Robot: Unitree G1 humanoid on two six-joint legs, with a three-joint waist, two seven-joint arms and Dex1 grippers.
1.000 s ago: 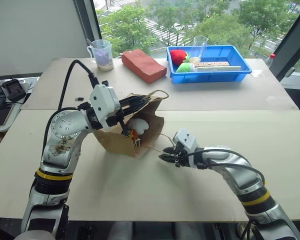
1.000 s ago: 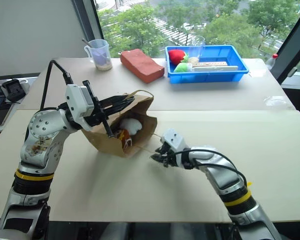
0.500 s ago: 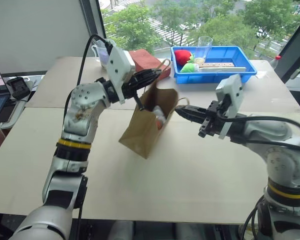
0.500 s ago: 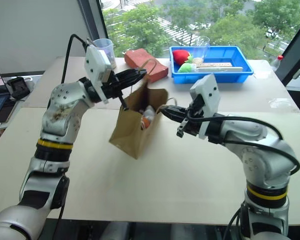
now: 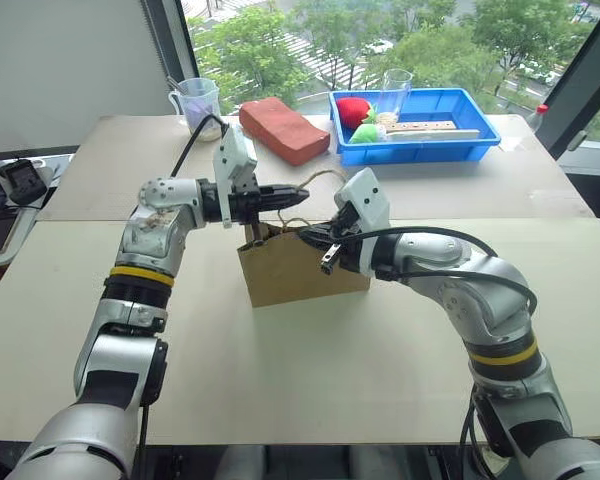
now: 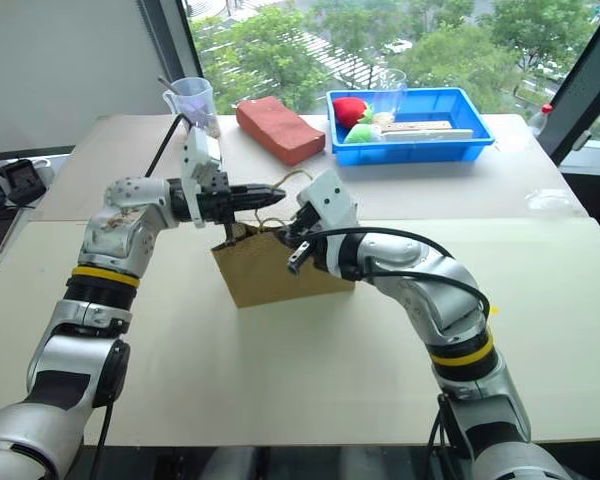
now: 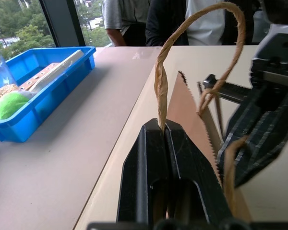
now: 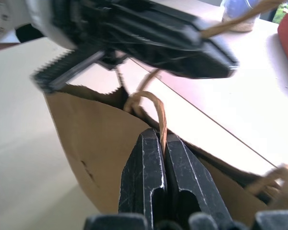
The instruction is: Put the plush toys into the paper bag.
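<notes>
The paper bag (image 5: 302,268) now stands upright, no longer tilted; left gripper (image 5: 298,191) and right gripper (image 5: 305,232) each pinch one cord handle (image 7: 159,81), so packing looks finished.

One paper bag (image 5: 298,272) stood upright at the middle of the table (image 5: 400,330), with two cord handles: one handle (image 7: 159,72) was pinched in the left gripper (image 5: 298,192), the other handle (image 8: 156,108) in the right gripper (image 5: 310,236). At the far side there was one blue tray (image 5: 480,140), one reddish-brown brick-shaped packet (image 5: 285,130), and one measuring cup (image 5: 198,102) at the far left. The tray held one red soft fruit (image 5: 357,110), one green soft fruit (image 5: 367,133), one clear glass (image 5: 398,92) and one wooden block (image 5: 435,128).
</notes>
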